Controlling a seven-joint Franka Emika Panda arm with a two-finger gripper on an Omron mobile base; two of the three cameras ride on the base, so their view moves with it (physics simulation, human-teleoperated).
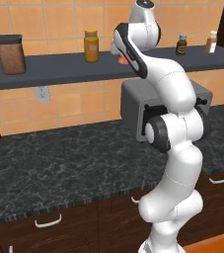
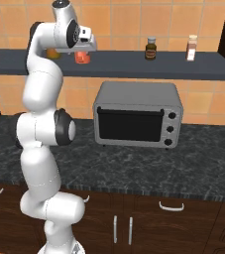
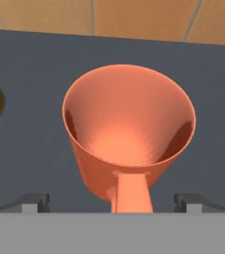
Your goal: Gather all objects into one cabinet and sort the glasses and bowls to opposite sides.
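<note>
hand view shows me the orange-red cup (image 3: 129, 129) upright on the grey shelf (image 3: 29, 89), centred between my wide-open fingers (image 3: 34, 202), so i judge it's lined up for grasping.

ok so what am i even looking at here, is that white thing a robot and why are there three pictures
Yes. The white jointed thing is a robot arm in a computer-rendered kitchen. Two pictures come from cameras on its base, behind it to the left and right. The third comes from a camera on its hand, looking along the gripper.

The arm reaches up to a grey wall shelf, where an orange-red cup stands. In the hand view the cup sits between the two finger tips, which stand wide apart, so nothing is held yet.

Also on the shelf are a yellow-brown spice jar, a brown canister and two small bottles. Below, a toaster oven stands on the dark stone counter.
</note>
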